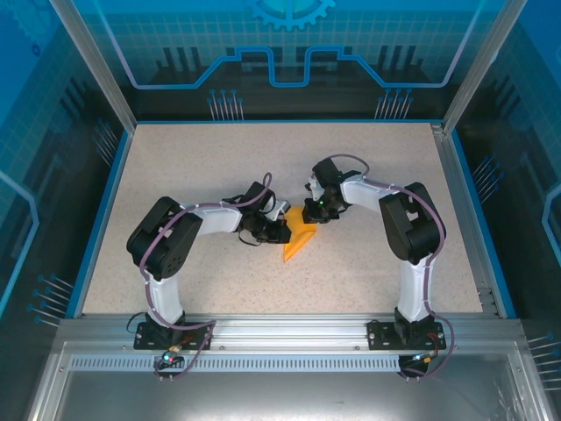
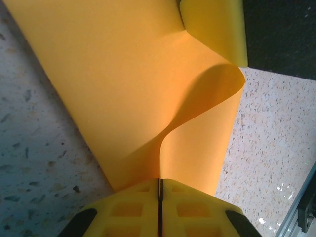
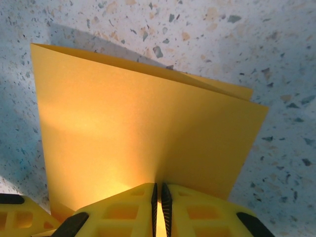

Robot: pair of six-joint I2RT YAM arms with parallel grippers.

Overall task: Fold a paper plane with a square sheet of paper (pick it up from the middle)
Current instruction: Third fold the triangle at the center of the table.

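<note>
You see a speckled beige tabletop point(image 1: 202, 167) edged in blue, with blue-lit patterned walls point(image 1: 289, 44) surrounding it.

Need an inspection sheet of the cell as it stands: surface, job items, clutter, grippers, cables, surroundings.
Surface: table, speckled beige, blue rim, no marks seen.
Job's things: paper, orange, partly folded, at the table's middle between the two arms; one flap curls up in the left wrist view.
Clutter: nothing seen.
Grippers: left gripper shut on the paper's edge; right gripper part open with the paper between its fingers, folded layers showing beyond it.
Cables: purple cables run along both arms and loop at the bases, apart from the paper.
Surroundings: aluminium frame at the near edge; blue printed walls around.
</note>
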